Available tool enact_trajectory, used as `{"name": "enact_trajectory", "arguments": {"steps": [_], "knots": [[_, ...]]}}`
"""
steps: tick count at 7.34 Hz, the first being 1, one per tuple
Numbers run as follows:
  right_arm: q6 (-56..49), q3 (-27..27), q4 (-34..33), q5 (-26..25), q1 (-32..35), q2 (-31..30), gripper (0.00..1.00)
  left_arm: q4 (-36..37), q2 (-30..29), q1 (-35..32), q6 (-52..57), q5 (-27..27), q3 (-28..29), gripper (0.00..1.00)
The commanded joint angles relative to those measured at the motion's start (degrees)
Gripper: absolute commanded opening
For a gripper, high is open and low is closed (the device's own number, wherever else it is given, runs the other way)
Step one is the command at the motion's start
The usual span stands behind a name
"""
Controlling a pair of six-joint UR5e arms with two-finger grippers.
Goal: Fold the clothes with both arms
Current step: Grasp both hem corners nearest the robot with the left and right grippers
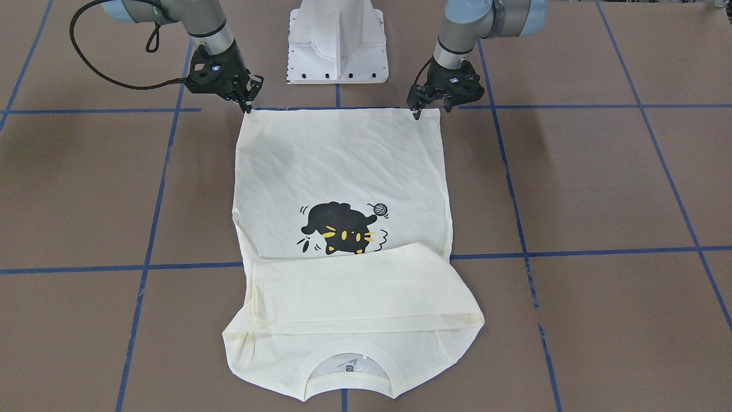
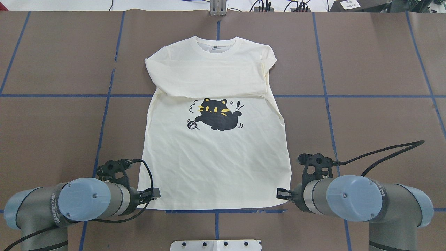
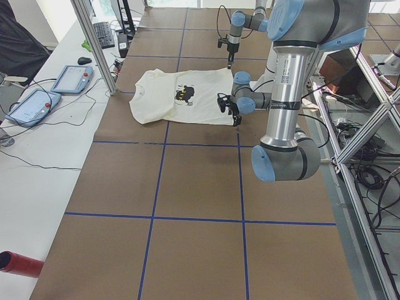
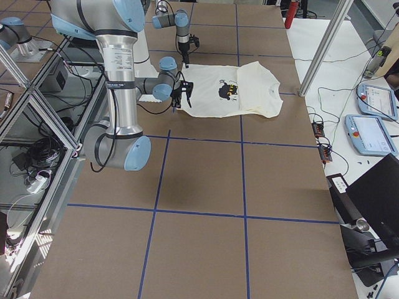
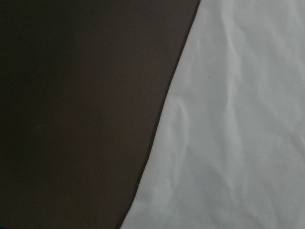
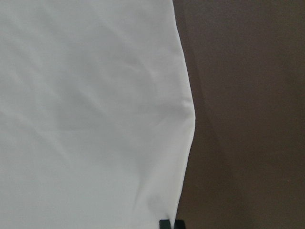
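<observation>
Left end effector (image 1: 429, 107) and right end effector (image 1: 250, 100) sit at the hem corners of the shirt (image 1: 343, 166). The right is clamped, the left still open. Best pinch both layers, then lift level together.

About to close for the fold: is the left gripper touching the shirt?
Cannot tell. Front view puts the left gripper at the shirt's hem corner, but no gap or contact shows plainly.

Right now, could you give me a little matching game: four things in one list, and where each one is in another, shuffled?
Things:
1 left gripper
2 right gripper
3 cat print
4 neckline

Places:
A end of the shirt farthest from the robot
B by the hem, overhead view's right
C middle of the shirt front
D by the hem, overhead view's left

Pairs: 1-D, 2-B, 3-C, 4-A
</observation>
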Motion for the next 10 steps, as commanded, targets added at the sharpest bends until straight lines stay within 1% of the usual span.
{"name": "enact_trajectory", "arguments": {"steps": [1, 4, 5, 7, 10], "knots": [[-0.03, 0.0, 0.0, 0.01, 0.2, 0.0, 0.0, 0.01, 0.6, 0.04, 0.06, 0.0, 0.05, 0.81], [-0.03, 0.35, 0.0, 0.1, 0.38, 0.0, 0.0, 0.01, 1.3, 0.04, -0.02, 0.0, -0.3, 0.54], [-0.12, 0.35, 0.0, 0.1, 0.55, 0.0, 0.0, 0.01, 1.22, 0.04, -0.02, 0.0, -0.39, 0.48], [-0.12, 0.35, 0.0, 0.28, 0.82, 0.0, 0.0, 0.01, 1.04, 0.13, -0.02, 0.0, -0.48, 0.44], [-0.12, 0.44, 0.0, 0.36, 0.9, 0.0, 0.0, 0.01, 0.78, 0.31, -0.11, 0.0, -0.48, 0.27]]}}
